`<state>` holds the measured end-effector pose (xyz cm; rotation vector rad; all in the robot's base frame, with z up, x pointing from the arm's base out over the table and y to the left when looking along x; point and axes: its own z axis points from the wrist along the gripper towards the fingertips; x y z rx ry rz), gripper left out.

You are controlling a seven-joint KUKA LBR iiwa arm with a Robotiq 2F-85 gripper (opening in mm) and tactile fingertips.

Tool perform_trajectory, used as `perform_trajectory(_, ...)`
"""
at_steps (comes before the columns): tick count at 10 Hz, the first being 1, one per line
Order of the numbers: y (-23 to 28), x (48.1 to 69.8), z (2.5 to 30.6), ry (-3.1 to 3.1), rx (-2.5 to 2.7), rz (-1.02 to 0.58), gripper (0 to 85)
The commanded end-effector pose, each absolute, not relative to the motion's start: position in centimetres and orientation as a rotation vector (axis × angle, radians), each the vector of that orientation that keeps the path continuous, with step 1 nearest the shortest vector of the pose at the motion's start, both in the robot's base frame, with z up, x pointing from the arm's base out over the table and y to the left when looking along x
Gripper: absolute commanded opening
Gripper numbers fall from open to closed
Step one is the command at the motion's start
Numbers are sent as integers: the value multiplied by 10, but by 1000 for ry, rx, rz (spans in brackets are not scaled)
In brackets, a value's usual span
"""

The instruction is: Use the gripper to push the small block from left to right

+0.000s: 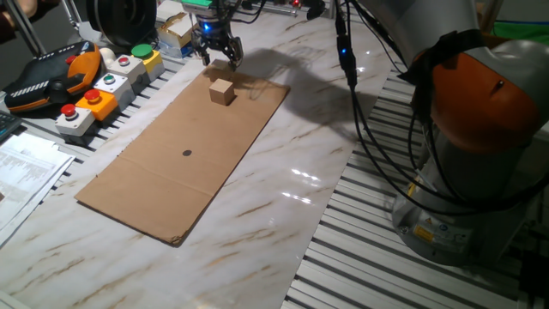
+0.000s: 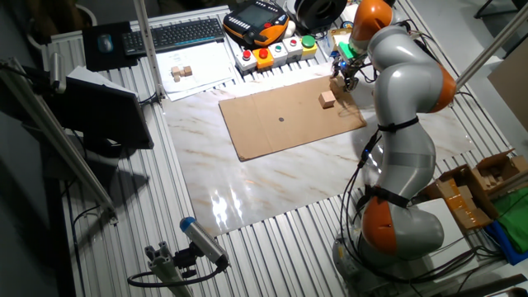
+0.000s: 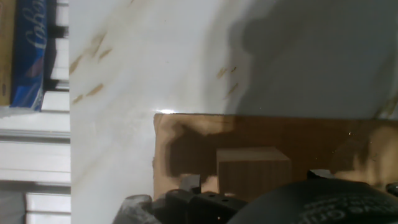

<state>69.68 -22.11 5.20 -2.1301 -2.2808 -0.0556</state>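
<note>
The small block (image 1: 222, 90) is a light wooden cube that rests near the far end of a brown cardboard sheet (image 1: 184, 159). My gripper (image 1: 220, 58), black with a blue light above it, hovers just beyond the block over the sheet's far edge. Its fingers stand apart and hold nothing. From the other side, the gripper (image 2: 344, 76) hangs next to the block (image 2: 327, 99), a small gap between them. The hand view looks down on a second block (image 3: 254, 171), framed by two dark fingertips (image 3: 189, 182) low in the picture.
Button boxes (image 1: 103, 90) and an orange pendant (image 1: 51, 73) line the left edge. Papers (image 1: 26, 167) lie at the front left. The arm's big base (image 1: 467, 154) and hanging cables (image 1: 360, 103) fill the right. A keyboard (image 2: 186, 33) sits behind the sheet (image 2: 289, 124).
</note>
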Motion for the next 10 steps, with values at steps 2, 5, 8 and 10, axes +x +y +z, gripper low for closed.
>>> perform_trajectory(2,-221,697,50,-2278,-2131,-54,850)
perform_trajectory(5,-220,697,49,-2279,-2129,-62,673)
perform_trajectory(8,-220,697,48,-2304,-2104,-65,120)
perform_trajectory(10,-219,696,49,-2316,-2089,-66,7)
